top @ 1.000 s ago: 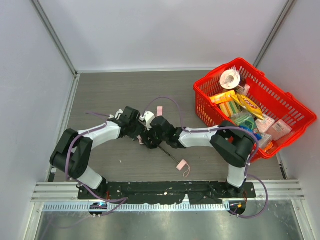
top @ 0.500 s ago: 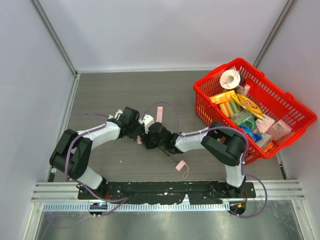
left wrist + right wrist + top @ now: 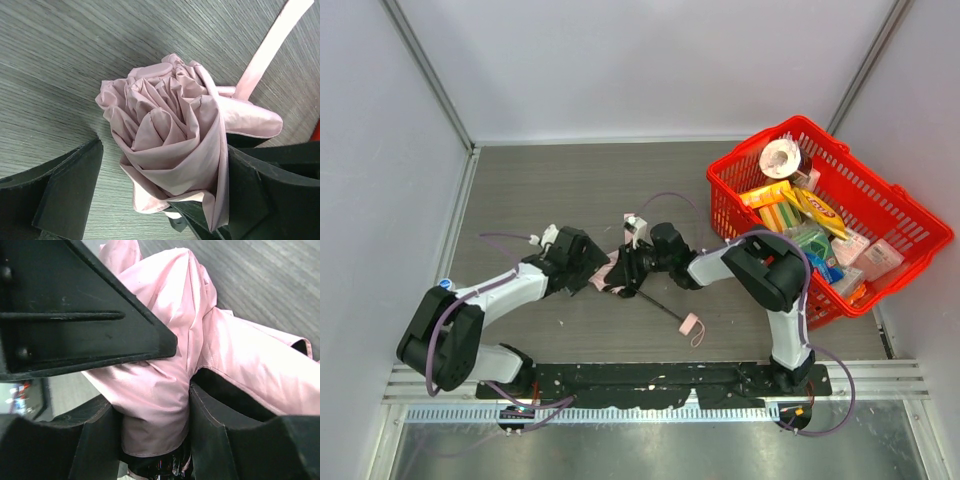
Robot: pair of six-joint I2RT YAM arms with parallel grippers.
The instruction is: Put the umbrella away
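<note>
The umbrella [image 3: 607, 273] lies on the table as a bunched, pale pink roll of fabric [image 3: 170, 130]. Its thin black shaft [image 3: 662, 305] runs toward the near right and ends at a small pink handle [image 3: 688, 323] with a wrist loop. My left gripper [image 3: 592, 268] [image 3: 165, 200] is open around the fabric's end; its right finger [image 3: 270, 190] touches the cloth and its left finger [image 3: 65, 190] stands apart. My right gripper [image 3: 622, 276] [image 3: 157, 440] is shut on the fabric [image 3: 160, 390], which is squeezed between both fingers. A pink closing strap [image 3: 267, 47] sticks out beyond the roll.
A red basket [image 3: 724, 215] full of packaged goods and a tape roll stands at the right, against the wall. Grey wood-grain tabletop [image 3: 540, 190] stretches to the back and left. Purple cables loop over both arms.
The left gripper has let go of the fabric and opened wide, and its arm has drawn back toward the near left. The right gripper has closed on the fabric.
</note>
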